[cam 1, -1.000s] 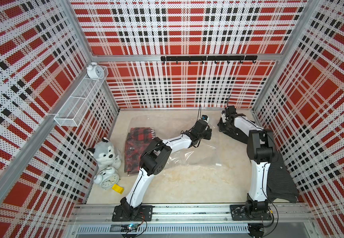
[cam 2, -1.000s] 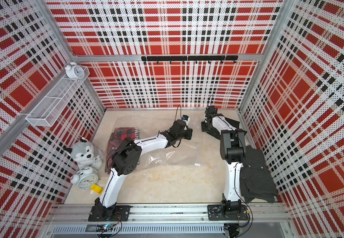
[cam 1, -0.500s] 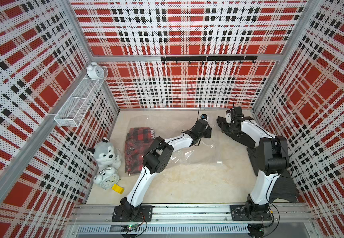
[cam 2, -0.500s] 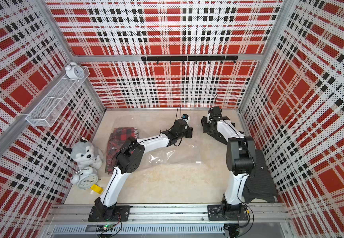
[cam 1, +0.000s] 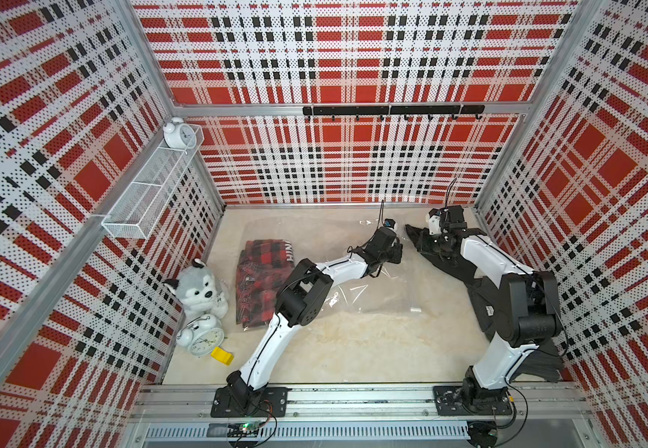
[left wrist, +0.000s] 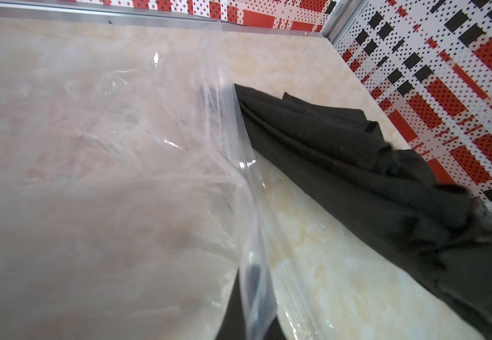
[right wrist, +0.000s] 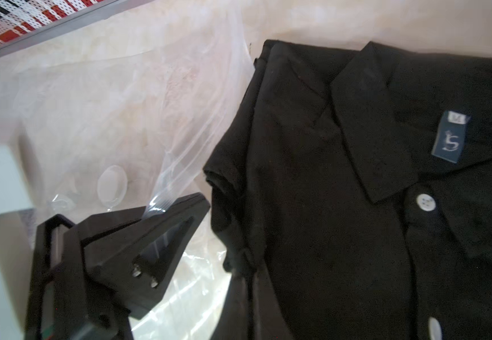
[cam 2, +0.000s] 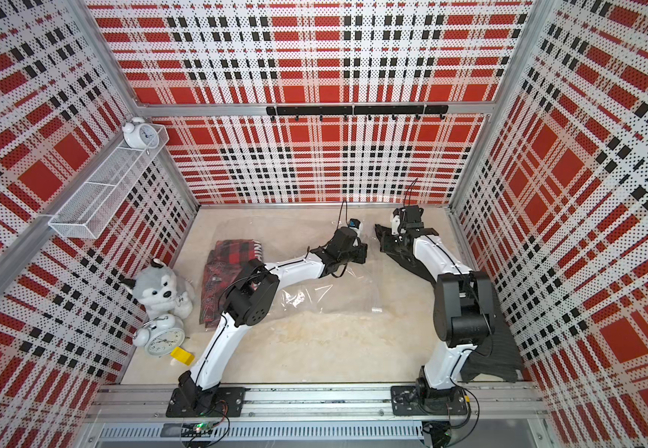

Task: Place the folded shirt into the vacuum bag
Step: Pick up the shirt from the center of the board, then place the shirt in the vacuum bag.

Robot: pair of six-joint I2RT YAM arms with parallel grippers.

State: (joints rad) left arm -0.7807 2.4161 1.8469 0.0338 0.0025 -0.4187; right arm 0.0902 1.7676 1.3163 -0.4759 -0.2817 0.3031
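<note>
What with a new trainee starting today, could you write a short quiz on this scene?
1. True or false: the black shirt lies wholly inside the vacuum bag.
2. The left gripper is shut on: A) the alarm clock, B) the vacuum bag's edge, C) the wire basket.
3. Which toy sits beside the red plaid garment?
Key: 1 false: most of it is outside the bag's mouth, held by the right gripper. 2 B. 3 the husky plush.
</note>
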